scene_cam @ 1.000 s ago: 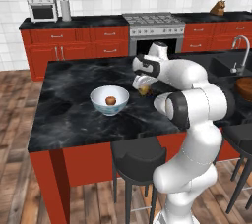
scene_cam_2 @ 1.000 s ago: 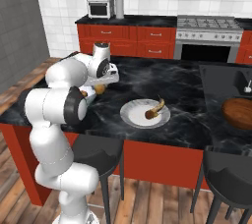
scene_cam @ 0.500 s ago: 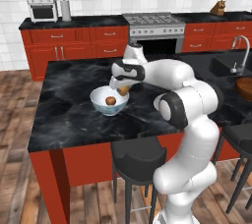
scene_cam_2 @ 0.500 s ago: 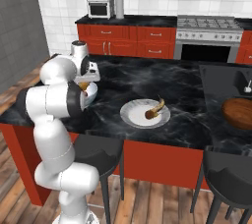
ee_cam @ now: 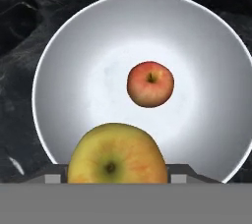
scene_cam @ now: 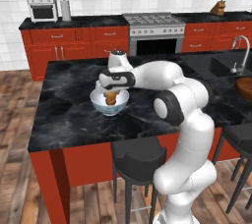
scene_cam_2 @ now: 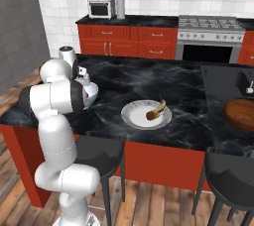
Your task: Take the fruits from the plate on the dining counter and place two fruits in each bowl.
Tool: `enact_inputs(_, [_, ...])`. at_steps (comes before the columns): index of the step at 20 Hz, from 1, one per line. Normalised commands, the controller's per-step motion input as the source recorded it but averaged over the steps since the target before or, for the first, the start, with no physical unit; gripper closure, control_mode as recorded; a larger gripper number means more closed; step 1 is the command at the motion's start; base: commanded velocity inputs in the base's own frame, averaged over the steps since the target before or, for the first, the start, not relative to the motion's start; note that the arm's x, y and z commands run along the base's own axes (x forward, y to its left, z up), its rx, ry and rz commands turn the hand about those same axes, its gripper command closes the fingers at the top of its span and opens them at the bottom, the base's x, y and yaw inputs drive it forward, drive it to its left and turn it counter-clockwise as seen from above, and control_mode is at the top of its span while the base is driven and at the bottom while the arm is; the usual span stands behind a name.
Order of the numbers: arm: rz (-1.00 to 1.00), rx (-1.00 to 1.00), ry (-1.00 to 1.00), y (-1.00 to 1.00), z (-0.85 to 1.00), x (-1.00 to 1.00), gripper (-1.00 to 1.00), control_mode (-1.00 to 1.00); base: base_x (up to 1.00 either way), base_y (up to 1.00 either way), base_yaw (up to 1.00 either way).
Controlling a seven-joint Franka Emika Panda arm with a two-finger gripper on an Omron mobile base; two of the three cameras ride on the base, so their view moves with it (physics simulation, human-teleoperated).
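Since a second ago we are swinging the arm leftward across the counter point(scene_cam: 69, 115), from near the plate point(scene_cam_2: 136, 119) to a spot right over the bowl point(scene_cam: 109, 104). Our hand point(scene_cam: 111, 95) is hovering just above the bowl's mouth, clenched on a yellow-orange apple point(ee_cam: 116, 155) that is bulging between the fingers in the hand view. Below it, a smaller-looking red apple point(ee_cam: 150, 84) is already lying near the middle of the bowl floor, apart from the wall.

We are judging the held apple to be firm, smooth and rounded, light for this arm, and likely to roll once let go. Gripping across its widest part, as we seem to be doing now, is keeping it from squirting out. Releasing it low inside the bowl should be keeping it from bouncing over the rim or knocking hard against the red one.

Farther out, the plate is sitting well apart on the same counter, toward the sink side, carrying a banana point(scene_cam_2: 159, 106) and a dark rounded fruit point(scene_cam_2: 151, 116) touching it. We are treating those as still waiting for another bowl.
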Motion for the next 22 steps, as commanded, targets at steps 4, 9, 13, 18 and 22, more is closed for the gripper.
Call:
enact_inputs(4, [-0.09, 0.0, 0.0, 0.13, -0.2, 0.0, -1.0, -1.0, 0.0, 0.0, 0.0])
enact_inputs(9, [-0.1, 0.0, 0.0, -0.01, -0.14, 0.0, -1.0, -1.0, 0.0, 0.0, 0.0])
enact_inputs(13, [-0.1, 0.06, 0.0, 0.0, -0.06, 0.0, -1.0, -1.0, 0.0, 0.0, 0.0])
enact_inputs(18, [-0.14, 0.07, 0.0, -0.22, 0.35, -0.05, -1.0, -1.0, 0.0, 0.0, 0.0])
enact_inputs(22, [-0.16, 0.03, 0.0, -0.79, 0.69, -0.44, -1.0, -1.0, 0.0, 0.0, 0.0])
